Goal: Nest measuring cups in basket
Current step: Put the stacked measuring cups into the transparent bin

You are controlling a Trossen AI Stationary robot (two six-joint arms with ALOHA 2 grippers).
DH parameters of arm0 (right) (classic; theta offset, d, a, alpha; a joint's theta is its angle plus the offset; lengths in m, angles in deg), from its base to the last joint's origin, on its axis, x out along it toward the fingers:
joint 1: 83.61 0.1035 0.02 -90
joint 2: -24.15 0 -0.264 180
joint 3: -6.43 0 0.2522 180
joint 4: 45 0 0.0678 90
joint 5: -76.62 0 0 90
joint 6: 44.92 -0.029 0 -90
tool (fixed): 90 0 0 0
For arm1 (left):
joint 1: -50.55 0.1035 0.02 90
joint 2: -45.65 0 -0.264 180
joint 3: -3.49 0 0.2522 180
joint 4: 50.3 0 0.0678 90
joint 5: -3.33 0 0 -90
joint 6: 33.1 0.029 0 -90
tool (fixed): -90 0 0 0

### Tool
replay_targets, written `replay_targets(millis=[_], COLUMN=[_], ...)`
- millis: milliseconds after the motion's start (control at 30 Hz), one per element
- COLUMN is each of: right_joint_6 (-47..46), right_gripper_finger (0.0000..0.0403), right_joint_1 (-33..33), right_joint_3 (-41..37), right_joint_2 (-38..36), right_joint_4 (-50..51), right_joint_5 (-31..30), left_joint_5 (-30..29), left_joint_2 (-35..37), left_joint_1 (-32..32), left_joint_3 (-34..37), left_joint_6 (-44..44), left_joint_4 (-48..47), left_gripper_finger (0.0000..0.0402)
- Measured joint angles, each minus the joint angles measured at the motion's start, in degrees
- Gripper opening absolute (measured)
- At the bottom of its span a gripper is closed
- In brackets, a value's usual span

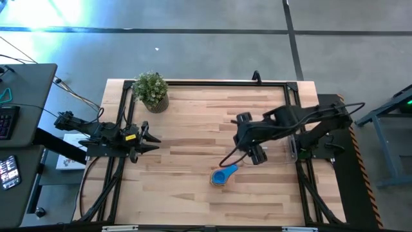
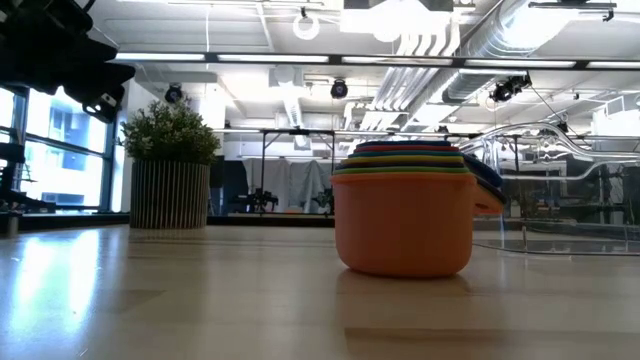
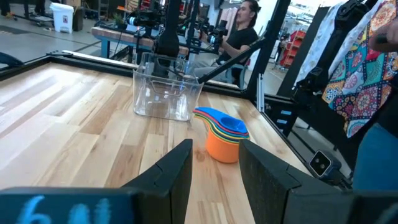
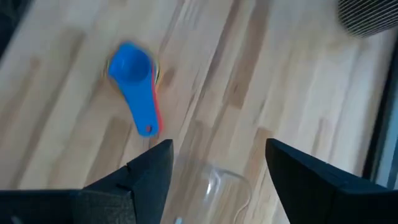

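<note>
The measuring cups (image 1: 223, 175) stand nested in one stack on the table, the orange one (image 2: 404, 222) at the bottom and the blue one (image 4: 132, 67) on top, with their handles fanned to one side. The clear basket (image 3: 165, 93) stands on the table beside the stack, toward the right edge, partly under the right arm (image 1: 293, 147). My right gripper (image 1: 257, 155) hovers open above the table between basket and stack (image 4: 214, 163). My left gripper (image 1: 153, 139) waits open at the table's left side and points toward the stack (image 3: 214, 163).
A potted green plant (image 1: 152, 91) stands near the table's far left corner (image 2: 168, 170). Bare wood lies between the left gripper and the stack. A person (image 3: 239, 34) sits beyond the table's right side, and a patterned cloth (image 3: 354, 68) hangs there.
</note>
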Motion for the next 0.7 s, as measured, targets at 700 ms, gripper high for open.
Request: replay_targets(millis=[700], right_joint_6=[10.4], right_gripper_finger=[0.0272], right_joint_1=[0.2], right_joint_3=[-26.8], right_joint_2=[0.1], right_joint_4=[-31.5], right_joint_5=[12.1], left_joint_5=[0.0], left_joint_2=[0.0], left_joint_1=[0.0], left_joint_3=[0.0], left_joint_6=[0.0], left_joint_4=[0.0], left_gripper_finger=[0.0122])
